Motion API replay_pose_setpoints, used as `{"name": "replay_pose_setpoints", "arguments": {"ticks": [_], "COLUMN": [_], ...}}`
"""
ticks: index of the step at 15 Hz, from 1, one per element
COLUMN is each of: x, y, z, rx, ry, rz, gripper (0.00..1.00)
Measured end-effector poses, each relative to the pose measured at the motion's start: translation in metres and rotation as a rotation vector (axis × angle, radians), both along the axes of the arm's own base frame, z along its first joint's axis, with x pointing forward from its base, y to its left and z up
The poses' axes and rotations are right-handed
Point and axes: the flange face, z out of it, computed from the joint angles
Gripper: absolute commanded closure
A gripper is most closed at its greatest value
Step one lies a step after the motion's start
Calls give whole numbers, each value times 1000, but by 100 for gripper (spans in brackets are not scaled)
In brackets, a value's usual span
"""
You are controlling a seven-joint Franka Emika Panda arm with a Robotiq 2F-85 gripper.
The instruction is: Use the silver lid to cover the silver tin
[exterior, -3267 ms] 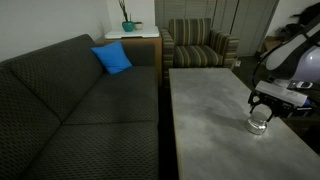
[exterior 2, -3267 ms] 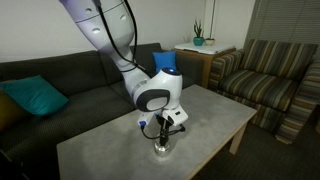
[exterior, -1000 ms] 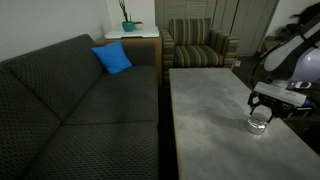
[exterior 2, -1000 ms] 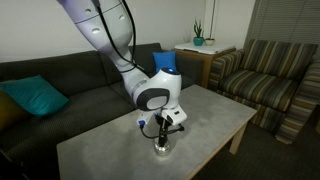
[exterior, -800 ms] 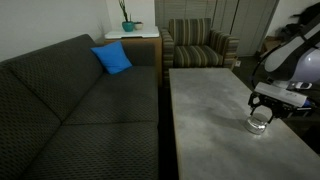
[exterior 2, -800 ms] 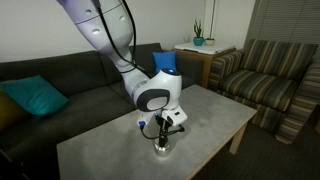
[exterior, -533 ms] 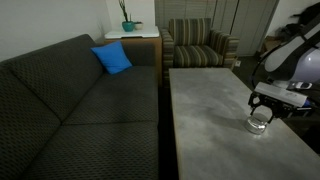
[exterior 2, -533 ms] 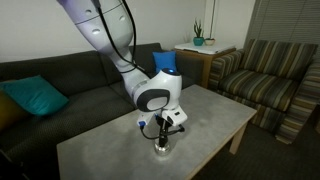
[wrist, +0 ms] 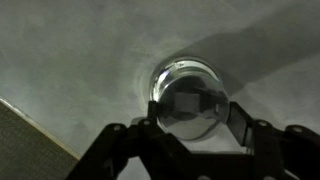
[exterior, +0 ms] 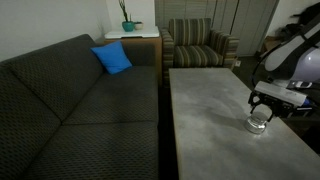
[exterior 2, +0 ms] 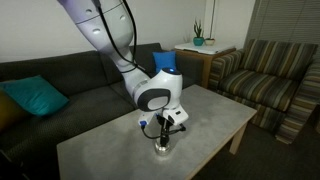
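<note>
The silver tin [exterior: 258, 126] [exterior 2: 162, 149] stands upright on the grey table [exterior: 205, 95] [exterior 2: 215, 115], near one long edge. My gripper [exterior: 259, 112] [exterior 2: 163, 134] hangs straight down just over it. In the wrist view the gripper [wrist: 192, 116] holds the silver lid [wrist: 186, 112], a round disc, flat between its two fingers. The lid sits right over the tin, whose shiny rim [wrist: 178, 68] shows around the lid's far side. Whether the lid rests on the tin or hovers just above it I cannot tell.
A dark sofa [exterior: 80, 100] [exterior 2: 60, 95] runs along one side of the table, with a blue cushion [exterior: 112, 58] and a teal cushion [exterior 2: 35, 97]. A striped armchair [exterior: 200, 42] [exterior 2: 270, 80] and a side table with a plant [exterior: 128, 30] [exterior 2: 198, 45] stand beyond.
</note>
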Motion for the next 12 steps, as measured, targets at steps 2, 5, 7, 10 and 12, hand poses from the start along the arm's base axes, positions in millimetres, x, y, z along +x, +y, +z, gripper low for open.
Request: {"name": "replay_pose_setpoints", "arguments": {"ticks": [2,5,7,10,12], "x": [3,9,11,12,11], "y": [-2,-1,0,2,1], "z": [3,6,7,7,6], "rx": [0,4,10,17,17], "ry": [-7,-9,-5,9,11], "rz": [-2,0,5,8,8], "gripper": [56,56,56,56,56]}}
